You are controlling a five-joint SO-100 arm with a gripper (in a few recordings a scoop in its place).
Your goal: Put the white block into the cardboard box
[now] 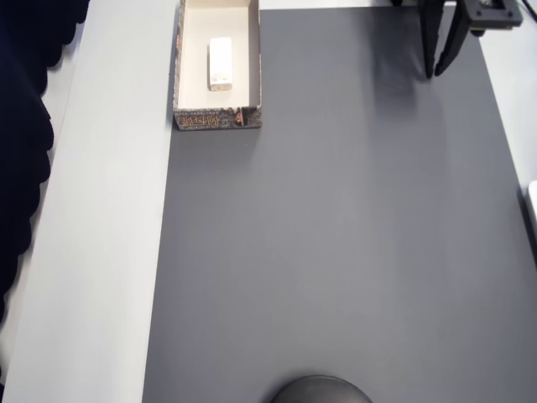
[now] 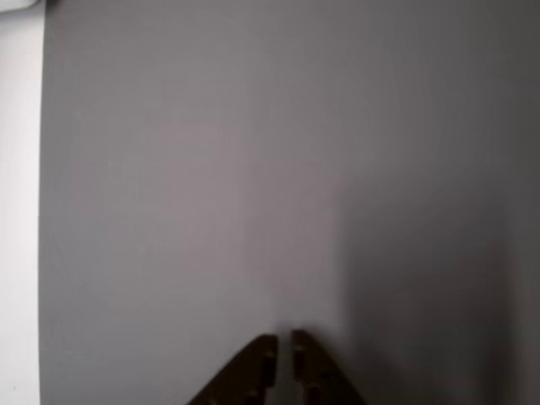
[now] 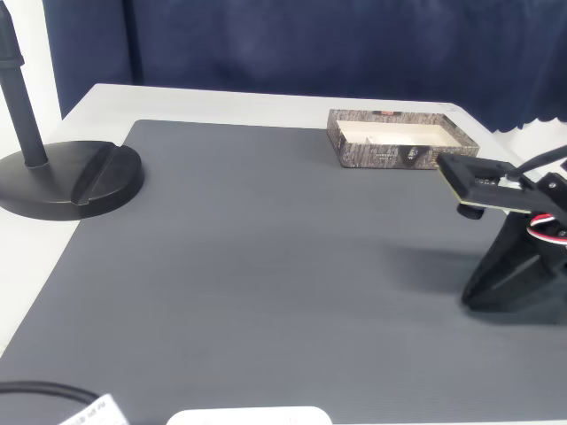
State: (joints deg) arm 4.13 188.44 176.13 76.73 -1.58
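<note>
The white block (image 1: pixel 220 64) lies flat inside the cardboard box (image 1: pixel 216 120), lengthwise and near the middle of its cream floor. The box stands at the top left edge of the grey mat in the overhead view, and at the far side of the mat (image 3: pixel 381 152) in the fixed view, where its walls hide the block. My gripper (image 1: pixel 434 74) is at the top right of the overhead view, far to the right of the box, fingers together and holding nothing. In the wrist view the gripper (image 2: pixel 284 337) hangs shut over bare grey mat. The fixed view shows the gripper (image 3: pixel 469 299) low over the mat at the right.
A dark grey mat (image 1: pixel 336 252) covers most of the white table. A black round stand base (image 3: pixel 75 177) with a pole sits at the mat's left in the fixed view and at the bottom edge (image 1: pixel 321 391) in the overhead view. A dark curtain (image 1: pixel 21 126) hangs along one side.
</note>
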